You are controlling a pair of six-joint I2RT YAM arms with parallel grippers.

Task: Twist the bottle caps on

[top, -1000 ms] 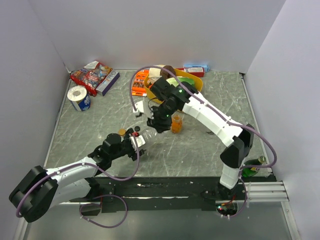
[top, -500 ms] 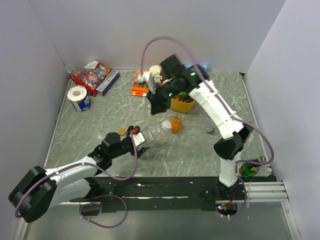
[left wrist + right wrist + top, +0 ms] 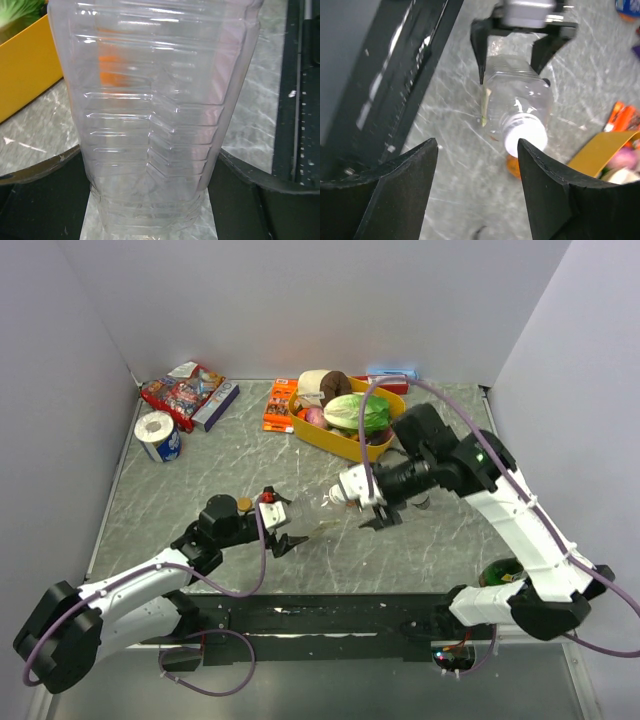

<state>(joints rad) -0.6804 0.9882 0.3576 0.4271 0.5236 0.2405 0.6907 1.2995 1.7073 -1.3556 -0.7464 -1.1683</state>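
My left gripper (image 3: 278,528) is shut on the base of a clear bottle (image 3: 310,508) and holds it tilted, neck toward the right. A white cap (image 3: 343,494) sits on the neck. The bottle fills the left wrist view (image 3: 155,115). My right gripper (image 3: 372,508) is open just beyond the cap end. In the right wrist view, its gripper (image 3: 476,142) is open and empty before the bottle (image 3: 517,97) and the white cap (image 3: 525,137). The orange-drink bottle (image 3: 512,165) shows just behind the cap. An orange-gold cap (image 3: 243,504) lies beside my left gripper. The black cap is partly seen behind the clear bottle.
A yellow tray (image 3: 335,443) of vegetables stands at the back. Snack packets (image 3: 185,390), a toilet roll (image 3: 157,434) and an orange pack (image 3: 280,406) lie at the back left. A green glass bottle (image 3: 497,573) stands by the right arm's base.
My right arm has swung from the back near the tray down to the right, and its open gripper now faces the bottle's cap end. The left gripper still holds the bottle.
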